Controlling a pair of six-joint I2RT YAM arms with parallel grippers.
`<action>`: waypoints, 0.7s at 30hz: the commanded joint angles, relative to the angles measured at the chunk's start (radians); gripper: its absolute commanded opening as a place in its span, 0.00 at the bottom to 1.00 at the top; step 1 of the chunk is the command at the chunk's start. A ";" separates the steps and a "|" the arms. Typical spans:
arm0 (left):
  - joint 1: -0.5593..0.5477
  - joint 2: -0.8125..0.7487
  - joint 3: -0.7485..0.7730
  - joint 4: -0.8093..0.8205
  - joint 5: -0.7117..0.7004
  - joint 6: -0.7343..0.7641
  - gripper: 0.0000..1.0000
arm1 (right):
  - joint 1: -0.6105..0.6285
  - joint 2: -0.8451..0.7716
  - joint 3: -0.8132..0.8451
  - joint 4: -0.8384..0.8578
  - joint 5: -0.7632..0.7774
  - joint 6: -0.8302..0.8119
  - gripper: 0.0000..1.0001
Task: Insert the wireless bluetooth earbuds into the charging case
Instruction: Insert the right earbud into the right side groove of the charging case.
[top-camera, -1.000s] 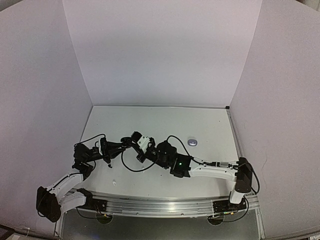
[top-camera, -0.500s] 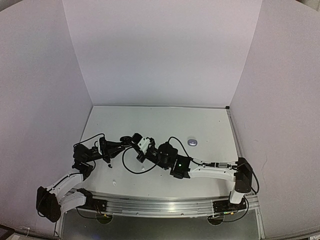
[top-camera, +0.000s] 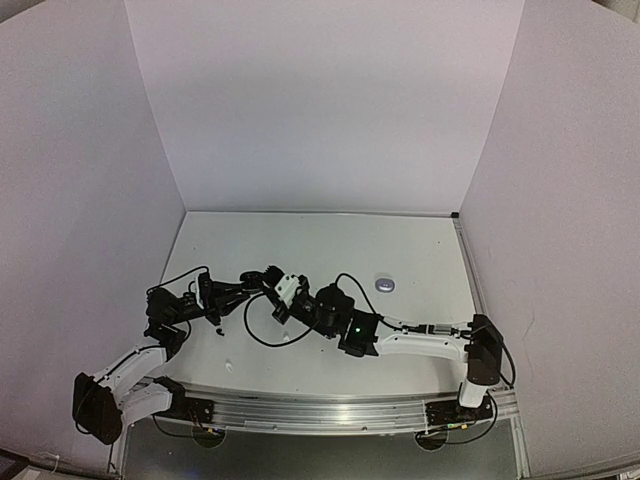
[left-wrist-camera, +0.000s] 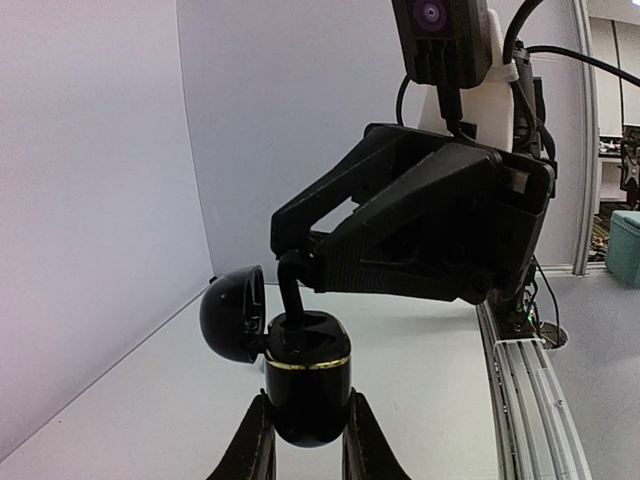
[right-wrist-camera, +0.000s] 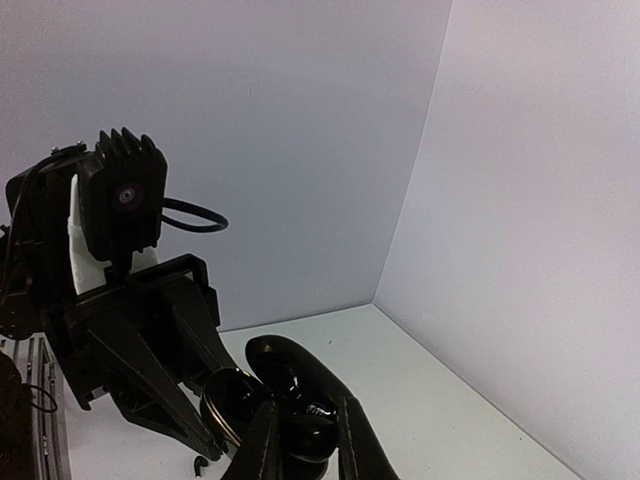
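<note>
Left pincer clamping open black charging case, right pincer touching its top

Soft even light, lilac cast, faint shadows; overhead view edges bowed.

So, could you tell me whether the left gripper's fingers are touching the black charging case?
Touching. The left wrist view shows the left gripper clamping the black charging case, both fingers flush against its lower sides.

No lettering, brand or number is legible anywhere in these views (a faint pale mark on the black charging case is too small to read).
</note>
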 joint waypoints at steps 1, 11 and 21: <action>0.000 -0.005 0.030 0.071 -0.002 -0.005 0.00 | -0.001 0.024 -0.001 -0.034 -0.017 -0.004 0.17; 0.002 -0.003 0.028 0.068 -0.003 -0.007 0.00 | -0.001 0.021 0.025 -0.052 -0.030 -0.009 0.22; 0.002 -0.001 0.025 0.064 -0.002 -0.010 0.00 | -0.001 0.027 0.064 -0.098 -0.042 -0.002 0.29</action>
